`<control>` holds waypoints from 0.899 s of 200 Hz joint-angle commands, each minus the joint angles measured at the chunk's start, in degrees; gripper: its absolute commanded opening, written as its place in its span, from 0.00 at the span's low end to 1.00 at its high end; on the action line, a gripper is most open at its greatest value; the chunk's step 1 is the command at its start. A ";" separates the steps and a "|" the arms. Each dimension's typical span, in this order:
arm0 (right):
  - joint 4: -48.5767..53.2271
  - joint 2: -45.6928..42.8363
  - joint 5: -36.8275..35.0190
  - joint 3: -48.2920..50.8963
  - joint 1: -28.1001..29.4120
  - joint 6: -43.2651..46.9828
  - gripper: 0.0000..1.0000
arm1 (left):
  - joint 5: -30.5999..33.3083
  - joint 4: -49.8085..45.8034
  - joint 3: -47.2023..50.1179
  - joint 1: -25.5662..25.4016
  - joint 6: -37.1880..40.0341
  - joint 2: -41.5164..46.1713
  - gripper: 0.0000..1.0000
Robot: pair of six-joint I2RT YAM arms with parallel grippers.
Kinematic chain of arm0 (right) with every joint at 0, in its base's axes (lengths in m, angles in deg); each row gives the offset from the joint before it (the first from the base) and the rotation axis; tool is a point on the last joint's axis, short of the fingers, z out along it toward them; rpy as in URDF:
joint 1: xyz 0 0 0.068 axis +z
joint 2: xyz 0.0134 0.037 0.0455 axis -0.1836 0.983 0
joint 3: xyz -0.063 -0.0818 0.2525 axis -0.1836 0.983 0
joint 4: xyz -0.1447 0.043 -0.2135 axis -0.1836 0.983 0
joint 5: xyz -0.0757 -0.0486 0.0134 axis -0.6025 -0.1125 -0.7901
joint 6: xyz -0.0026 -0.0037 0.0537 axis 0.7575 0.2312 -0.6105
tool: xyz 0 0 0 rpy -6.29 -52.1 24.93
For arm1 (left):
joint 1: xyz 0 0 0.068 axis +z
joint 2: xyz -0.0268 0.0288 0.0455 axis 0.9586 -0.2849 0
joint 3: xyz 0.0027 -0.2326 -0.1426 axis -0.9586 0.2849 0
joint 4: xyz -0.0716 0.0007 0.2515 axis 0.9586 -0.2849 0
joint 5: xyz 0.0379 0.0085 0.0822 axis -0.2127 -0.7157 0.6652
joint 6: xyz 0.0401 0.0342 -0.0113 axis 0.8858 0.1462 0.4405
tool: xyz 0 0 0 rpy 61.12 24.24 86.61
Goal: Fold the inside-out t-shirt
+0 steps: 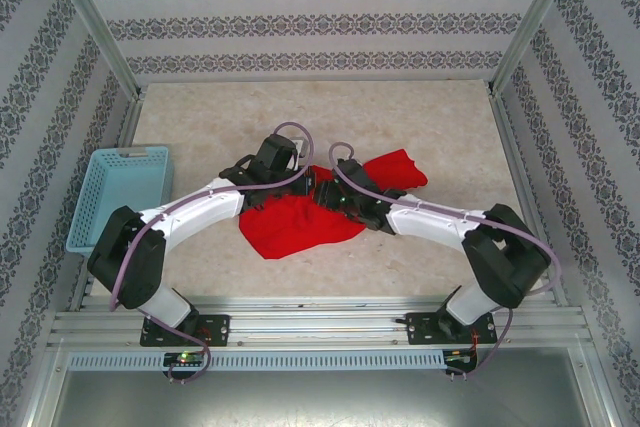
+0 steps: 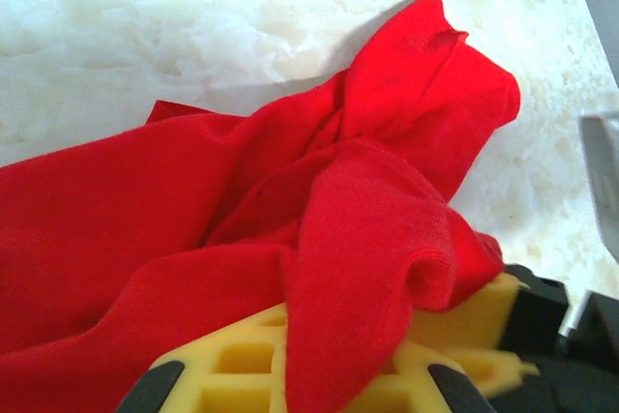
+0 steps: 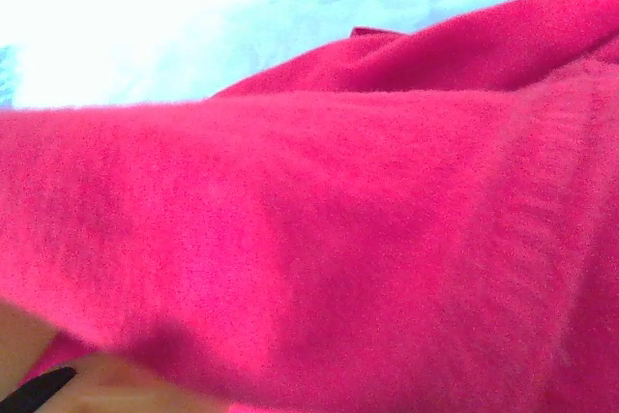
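Observation:
The inside-out t-shirt (image 1: 295, 227) lies crumpled in a bright red heap at the middle of the table, with one part trailing to the back right (image 1: 400, 169). Both arms reach over it from either side. My left gripper (image 1: 298, 180) is at the heap's back edge. In the left wrist view a fold of the t-shirt (image 2: 368, 239) runs down between its yellow fingers (image 2: 232, 365), and the left gripper (image 2: 338, 360) is shut on it. My right gripper (image 1: 328, 197) is pressed into the cloth beside the left one. The t-shirt (image 3: 319, 239) hides its jaws in the right wrist view.
A light blue mesh basket (image 1: 120, 192) stands at the table's left edge. The pale marble tabletop (image 1: 300, 117) is bare behind the shirt. Patterned walls and metal frame posts (image 1: 525, 22) close in the back and sides.

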 commanded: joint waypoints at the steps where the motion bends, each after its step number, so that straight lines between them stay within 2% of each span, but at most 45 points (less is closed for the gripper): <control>1: -2.94 2.02 1.89 -2.66 -0.89 -0.22 0.35 | -1.72 2.11 -0.33 0.71 -1.01 1.07 0.01; 9: -2.77 2.35 2.12 -3.10 -1.02 0.02 0.30 | -1.84 2.22 -0.22 0.71 -1.08 1.05 0.01; 26: -1.84 1.74 2.03 -3.46 -0.88 0.59 0.13 | -1.31 2.07 -0.19 0.77 -1.10 0.97 0.01; 47: 0.29 -1.44 1.74 -3.10 -0.66 1.19 0.00 | 1.81 -0.88 -1.68 0.97 -0.19 0.19 0.05; 97: 3.13 -16.63 8.06 -0.02 -0.28 0.91 0.00 | 10.17 -13.43 -10.82 3.58 2.30 -8.94 0.18; 115: 3.67 -22.08 8.43 1.96 -0.41 -0.30 0.00 | 12.94 -17.60 -12.92 3.61 3.02 -10.34 0.27; 140: 4.54 -25.89 7.24 4.32 -0.92 -0.99 0.00 | 14.35 -17.44 -9.21 2.14 3.29 -4.46 0.50; 165: 2.88 -26.82 6.20 6.68 -1.44 -1.08 0.00 | 16.83 -18.17 -4.43 -1.59 3.05 4.74 0.61; 180: 2.29 -26.30 6.79 6.71 -1.61 -1.01 0.00 | 15.08 -17.33 -1.50 -3.58 1.02 8.46 0.65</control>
